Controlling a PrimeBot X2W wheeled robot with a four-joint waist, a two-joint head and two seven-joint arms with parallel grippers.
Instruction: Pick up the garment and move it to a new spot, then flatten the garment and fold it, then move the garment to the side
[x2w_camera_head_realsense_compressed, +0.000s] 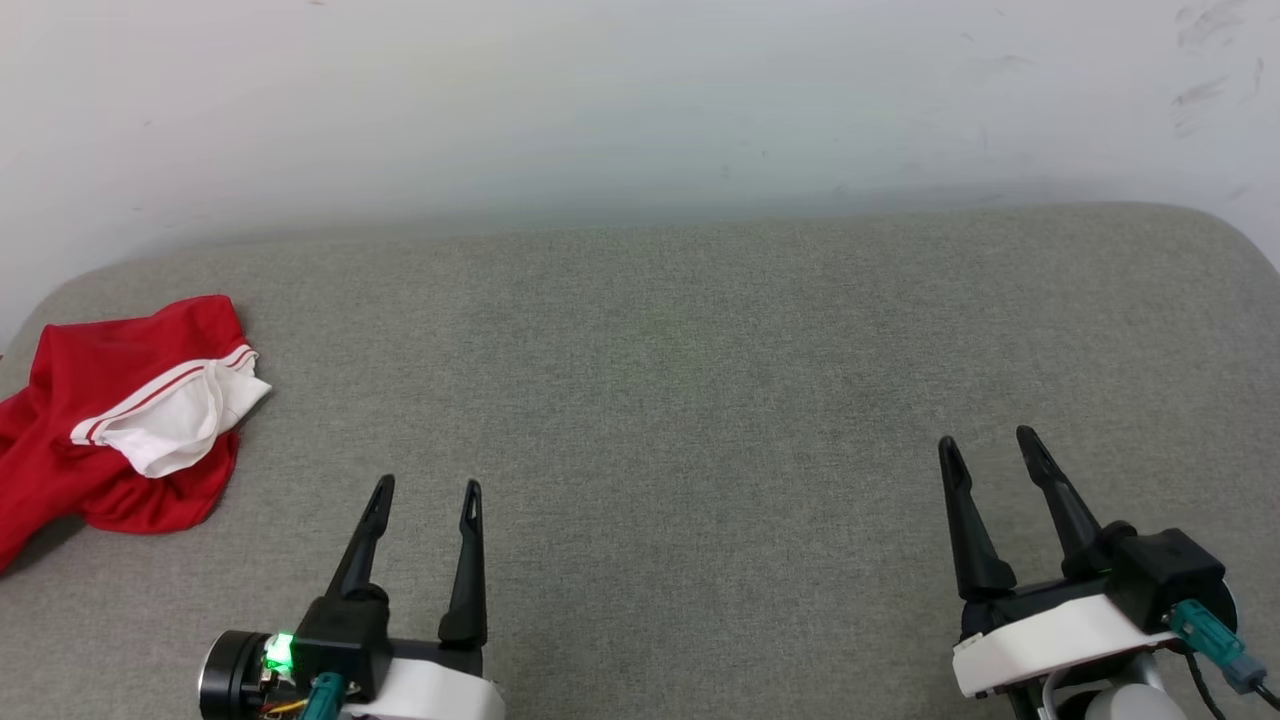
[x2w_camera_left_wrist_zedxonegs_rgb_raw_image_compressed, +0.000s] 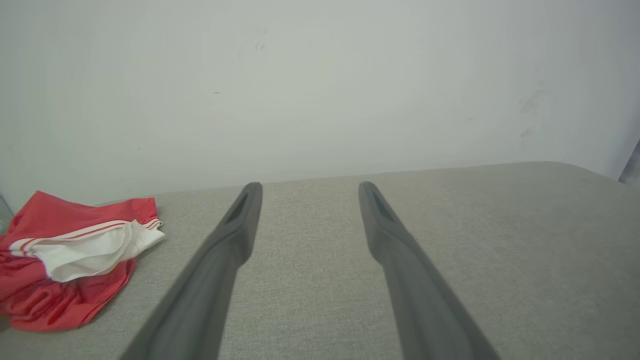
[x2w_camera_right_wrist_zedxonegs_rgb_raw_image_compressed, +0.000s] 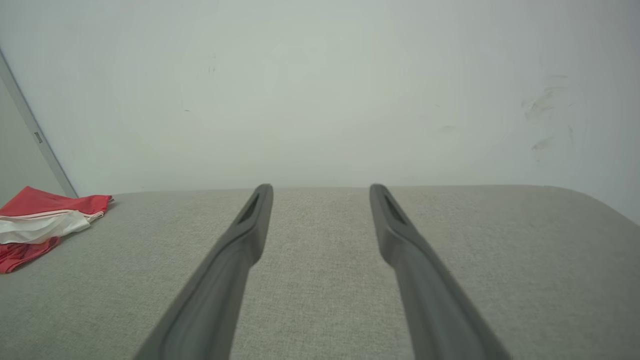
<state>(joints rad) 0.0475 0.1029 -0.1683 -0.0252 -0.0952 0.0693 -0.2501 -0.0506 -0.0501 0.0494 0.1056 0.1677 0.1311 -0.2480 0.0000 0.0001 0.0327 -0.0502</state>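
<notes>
The garment (x2w_camera_head_realsense_compressed: 110, 420) is a red shirt with a white, red-striped sleeve on top, lying crumpled at the far left of the grey padded surface (x2w_camera_head_realsense_compressed: 680, 380). It also shows at the left of the left wrist view as the garment (x2w_camera_left_wrist_zedxonegs_rgb_raw_image_compressed: 70, 255) and at the left edge of the right wrist view as the garment (x2w_camera_right_wrist_zedxonegs_rgb_raw_image_compressed: 40, 225). My left gripper (x2w_camera_head_realsense_compressed: 427, 488) stands open at the lower left, to the right of the garment and apart from it. Far from the cloth, at the lower right, my right gripper (x2w_camera_head_realsense_compressed: 990, 440) is open too. Both hold nothing.
A pale wall (x2w_camera_head_realsense_compressed: 640, 110) rises right behind the grey surface. The surface has rounded back corners at left and right (x2w_camera_head_realsense_compressed: 1230, 230). A wide stretch of bare grey fabric lies between and ahead of the grippers.
</notes>
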